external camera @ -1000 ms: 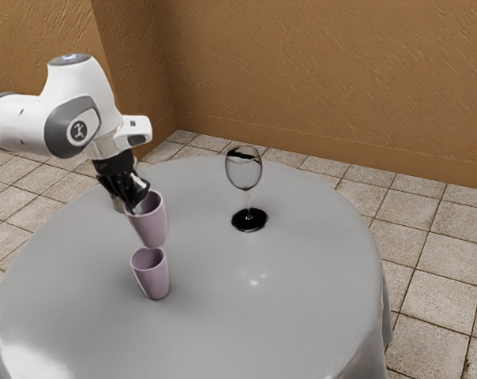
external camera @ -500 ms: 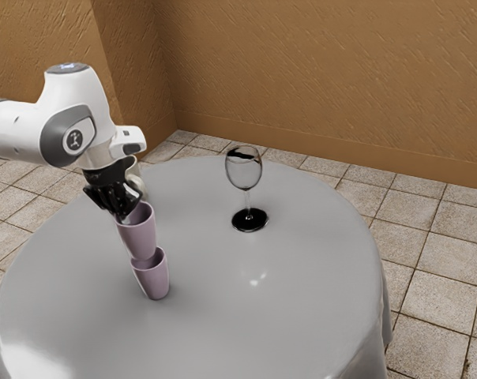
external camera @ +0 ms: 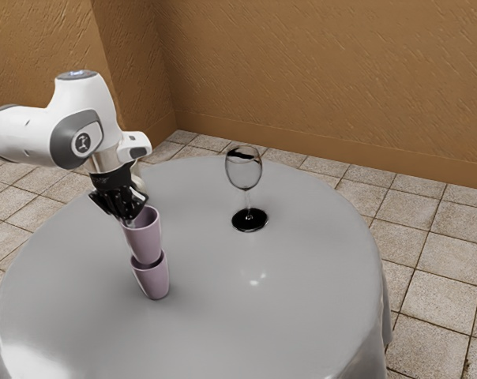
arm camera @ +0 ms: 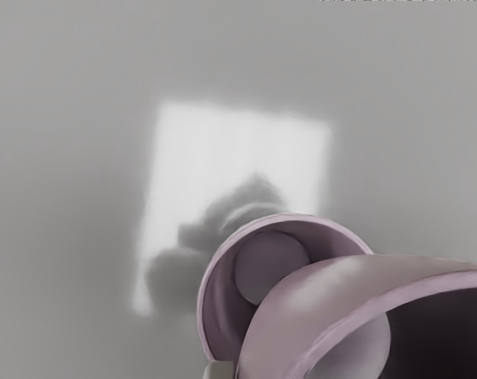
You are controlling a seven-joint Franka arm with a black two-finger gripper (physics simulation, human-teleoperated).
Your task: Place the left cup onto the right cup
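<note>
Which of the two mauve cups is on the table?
The lower cup, upright on the table. The upper cup leans in its mouth, the gripper holding its rim.

White arm (external camera: pixel 33 134), grey joint cap (external camera: pixel 74 138), black hand (external camera: pixel 122 204).

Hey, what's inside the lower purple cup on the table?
The upper cup, tilted and gripped by the claw, has its base in the lower cup. The wrist view shows part of the lower cup's floor; the rest is covered.
</note>
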